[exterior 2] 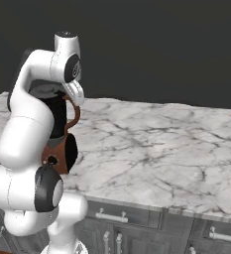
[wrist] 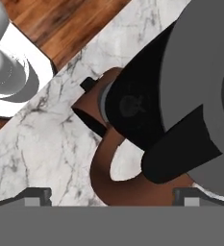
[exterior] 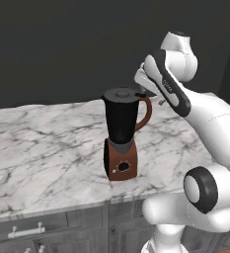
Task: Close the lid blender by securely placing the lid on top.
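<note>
gripper (wrist: 111, 196) spread wide, holding nothing, finger tips (wrist: 34, 194) low in the hand view and well apart, either side of the blender's curved handle (wrist: 108, 178). hanging just above and behind the jar top, beside the handle in the left base view. lid (exterior: 122, 94) seated flat on the mouth of the blender (exterior: 121, 133), knob up, looking level. side tab (wrist: 180, 149) jutting out over the handle in the hand view. blender upright on the marble counter (exterior: 42, 148), toward its front edge, dial (exterior: 123, 167) facing forward. in the right base view, partly hidden behind the white arm, the handle, much of the base and part of the jar showing. dark cabinet drawers (exterior 2: 132, 218) with metal pulls under the counter.
</note>
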{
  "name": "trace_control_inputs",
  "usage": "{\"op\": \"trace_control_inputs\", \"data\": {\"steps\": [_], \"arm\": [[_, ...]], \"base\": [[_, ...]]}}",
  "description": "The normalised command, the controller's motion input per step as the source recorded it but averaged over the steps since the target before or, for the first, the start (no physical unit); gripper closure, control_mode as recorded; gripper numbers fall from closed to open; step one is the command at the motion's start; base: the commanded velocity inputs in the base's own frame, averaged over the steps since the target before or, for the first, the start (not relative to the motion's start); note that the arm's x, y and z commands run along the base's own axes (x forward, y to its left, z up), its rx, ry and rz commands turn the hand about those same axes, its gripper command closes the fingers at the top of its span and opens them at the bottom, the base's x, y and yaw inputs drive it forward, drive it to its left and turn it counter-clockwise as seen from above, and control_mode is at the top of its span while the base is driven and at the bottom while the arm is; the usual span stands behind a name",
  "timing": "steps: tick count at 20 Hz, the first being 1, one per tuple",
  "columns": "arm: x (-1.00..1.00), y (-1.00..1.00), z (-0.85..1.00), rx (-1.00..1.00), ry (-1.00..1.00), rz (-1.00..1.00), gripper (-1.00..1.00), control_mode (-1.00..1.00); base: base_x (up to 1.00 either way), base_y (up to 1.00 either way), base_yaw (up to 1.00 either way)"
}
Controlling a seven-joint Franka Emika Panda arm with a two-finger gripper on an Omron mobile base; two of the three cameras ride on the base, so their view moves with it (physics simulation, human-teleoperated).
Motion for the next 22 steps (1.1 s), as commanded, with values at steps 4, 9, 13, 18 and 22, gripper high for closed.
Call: {"op": "trace_control_inputs", "data": {"steps": [4,9,13,18,22], "arm": [[0.13,-0.23,0.08,0.00,0.00,-0.11,-1.00,-1.00],[-0.02,-0.16,0.18,0.00,-0.03,-0.10,-1.00,-1.00],[-0.49,0.00,0.02,0.00,-0.08,-0.07,-1.00,-1.00],[-0.64,-0.01,0.05,0.01,-0.15,-0.05,-1.00,-1.00],[-0.63,-0.25,0.01,0.01,-0.16,-0.05,-1.00,-1.00]], "base": [[0.00,0.00,0.00],[0.00,0.00,0.00],[0.00,0.00,0.00],[0.00,0.00,0.00],[0.00,0.00,0.00]]}}
